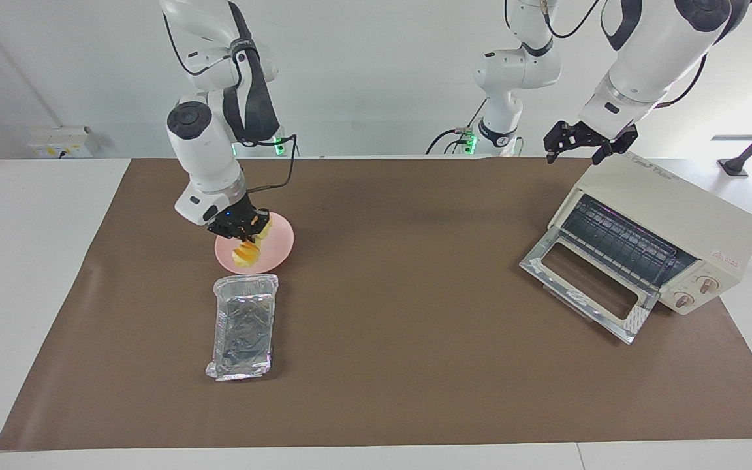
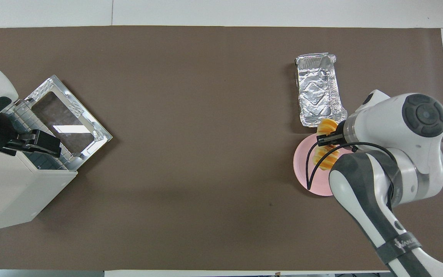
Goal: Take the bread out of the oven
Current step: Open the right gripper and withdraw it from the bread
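Toward the right arm's end of the table, the right gripper (image 1: 243, 230) is clamped on the bread (image 1: 248, 252), which hangs over the pink plate (image 1: 279, 250) just nearer the robots than the foil tray (image 1: 243, 326). At the left arm's end, the left gripper (image 1: 586, 143) hangs with fingers spread over the oven (image 1: 670, 205), whose door (image 1: 586, 287) lies open.

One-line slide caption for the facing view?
Right claw shut on the bread over the pink plate; left claw open above the open oven.
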